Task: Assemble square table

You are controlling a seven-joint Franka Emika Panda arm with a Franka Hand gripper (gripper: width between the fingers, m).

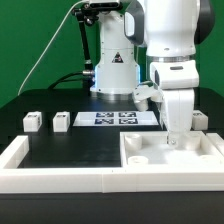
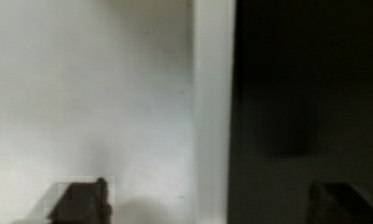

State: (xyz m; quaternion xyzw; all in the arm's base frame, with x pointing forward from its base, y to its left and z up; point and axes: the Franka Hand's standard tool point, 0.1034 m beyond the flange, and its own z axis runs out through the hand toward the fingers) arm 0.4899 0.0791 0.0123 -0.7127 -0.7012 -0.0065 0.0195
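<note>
Claw (image 1: 178, 138) spread wide over the slab (image 1: 150, 162)
Smooth white plastic square with a raised rim, lying at the black table's (image 1: 80, 142) near edge, toward the exterior view's right; dark fingers (image 2: 85, 203) well apart.

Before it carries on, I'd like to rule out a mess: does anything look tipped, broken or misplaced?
Nothing stands out. The square tabletop lies flat, the outer leg and the inner leg sit level beside the marker board, and the open end effector hangs over the tabletop.
</note>
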